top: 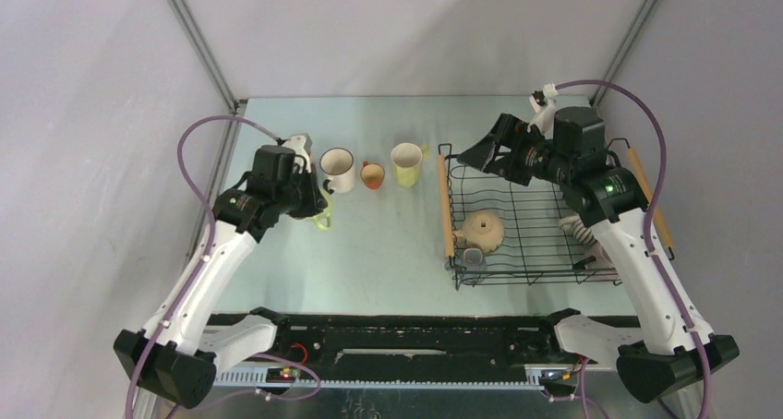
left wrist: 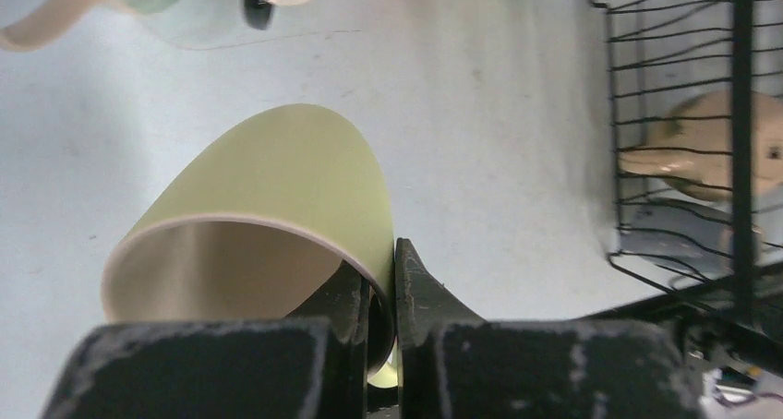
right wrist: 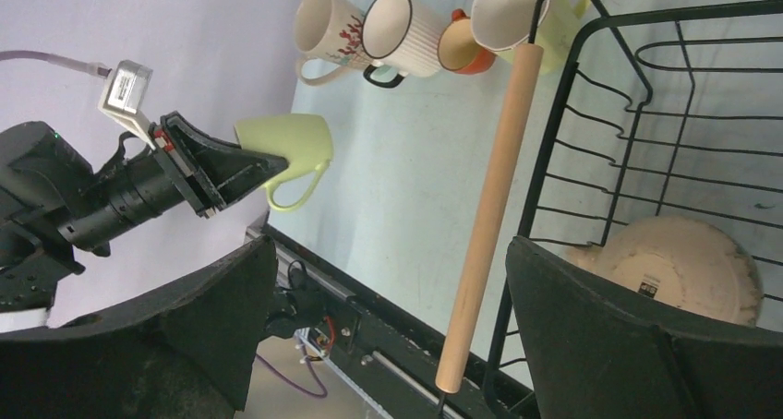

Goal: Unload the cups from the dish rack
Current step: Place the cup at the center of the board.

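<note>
your left gripper (left wrist: 383, 271) pinches the rim wall of the pale yellow-green glazed ceramic mug (left wrist: 277, 170), tipped sideways over the pale table (top: 388, 253), left of the black wire dish rack (top: 517, 276). it's probably stiff, slick, chippable, so that thin pinch could slip. right gripper (right wrist: 390, 253) gapes wide above the rack.

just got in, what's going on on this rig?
Two arms are unloading cups from the dish rack. The left hand is shut on the rim of a pale green cup, held tilted at the table's left side. A row of cups stands on the table. The right hand is open above the rack's wooden handle. A tan teapot and a grey cup sit in the rack.
</note>
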`<state>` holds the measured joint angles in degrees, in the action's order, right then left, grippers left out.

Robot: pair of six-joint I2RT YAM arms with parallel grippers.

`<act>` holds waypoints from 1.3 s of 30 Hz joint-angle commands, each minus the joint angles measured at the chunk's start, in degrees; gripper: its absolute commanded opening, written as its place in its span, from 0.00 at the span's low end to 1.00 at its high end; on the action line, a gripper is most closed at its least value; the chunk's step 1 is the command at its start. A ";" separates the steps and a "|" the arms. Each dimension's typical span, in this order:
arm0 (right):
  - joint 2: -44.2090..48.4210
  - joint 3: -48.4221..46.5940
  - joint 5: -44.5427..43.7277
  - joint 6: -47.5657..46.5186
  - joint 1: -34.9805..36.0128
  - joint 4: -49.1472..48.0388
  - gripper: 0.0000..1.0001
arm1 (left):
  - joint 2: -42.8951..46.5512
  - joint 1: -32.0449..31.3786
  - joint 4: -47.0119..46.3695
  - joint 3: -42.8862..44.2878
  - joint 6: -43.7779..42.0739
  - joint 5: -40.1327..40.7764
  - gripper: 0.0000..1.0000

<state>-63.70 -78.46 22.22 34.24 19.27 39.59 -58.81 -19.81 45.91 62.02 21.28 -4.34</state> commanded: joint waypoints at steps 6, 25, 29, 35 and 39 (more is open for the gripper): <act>1.74 1.63 -2.09 -2.93 0.51 0.14 1.00 | -6.95 3.73 -3.33 3.47 -4.74 8.43 0.00; 2.62 4.80 -3.09 -4.17 0.68 -0.85 1.00 | -24.01 9.55 -9.61 2.79 -3.26 8.71 0.00; 2.96 5.14 -3.45 -4.21 0.73 -0.92 1.00 | -25.99 10.46 -9.29 3.19 -3.35 8.88 0.00; 3.21 5.58 -3.23 -4.10 0.69 -1.05 1.00 | -28.75 12.12 -9.16 3.58 -3.60 7.83 0.00; 3.32 5.91 -3.25 -4.21 0.68 -1.06 1.00 | -30.13 12.58 -9.17 4.32 -3.46 7.59 0.00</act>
<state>-61.60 -72.79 19.55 31.11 19.64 40.01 -88.51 -7.94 39.29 62.50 18.04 2.70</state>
